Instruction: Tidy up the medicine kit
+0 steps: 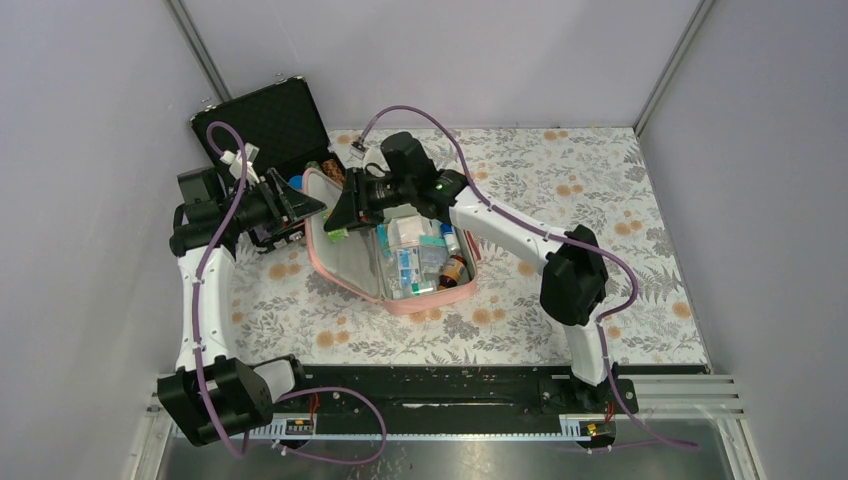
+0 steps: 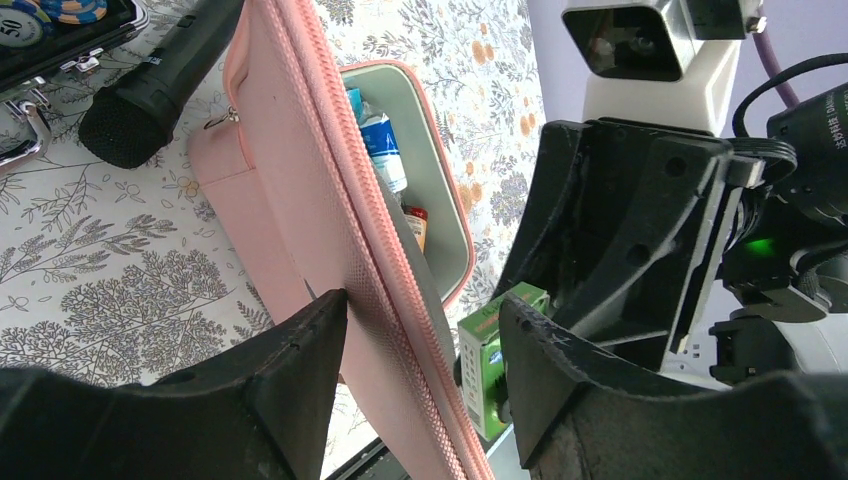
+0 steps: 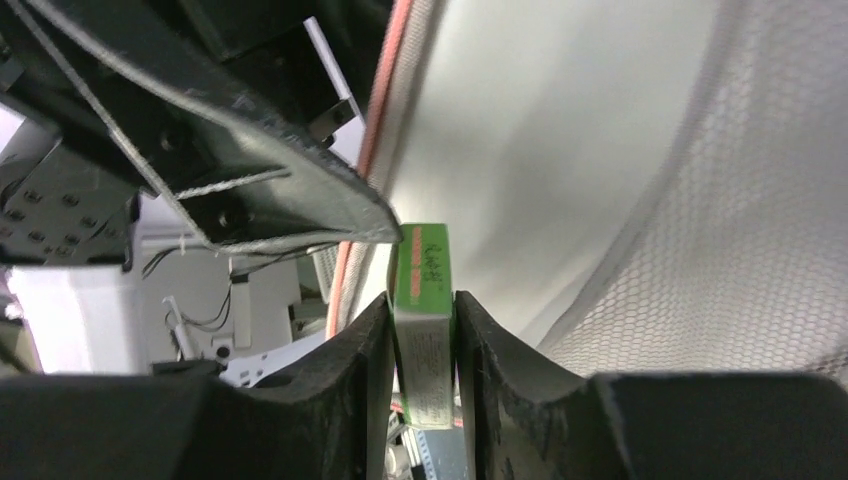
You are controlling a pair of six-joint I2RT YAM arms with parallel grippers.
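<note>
The right pincer (image 3: pixel 422 300) is clamped on the little green box (image 3: pixel 422 265) at the raised lid (image 2: pixel 300 180) of the pink pouch (image 1: pixel 430 303) in the middle of the table (image 1: pixel 600 200), but the left pincer (image 2: pixel 422 305) only straddles that lid loosely, so one push could topple it or snag the mesh (image 3: pixel 760 250).
</note>
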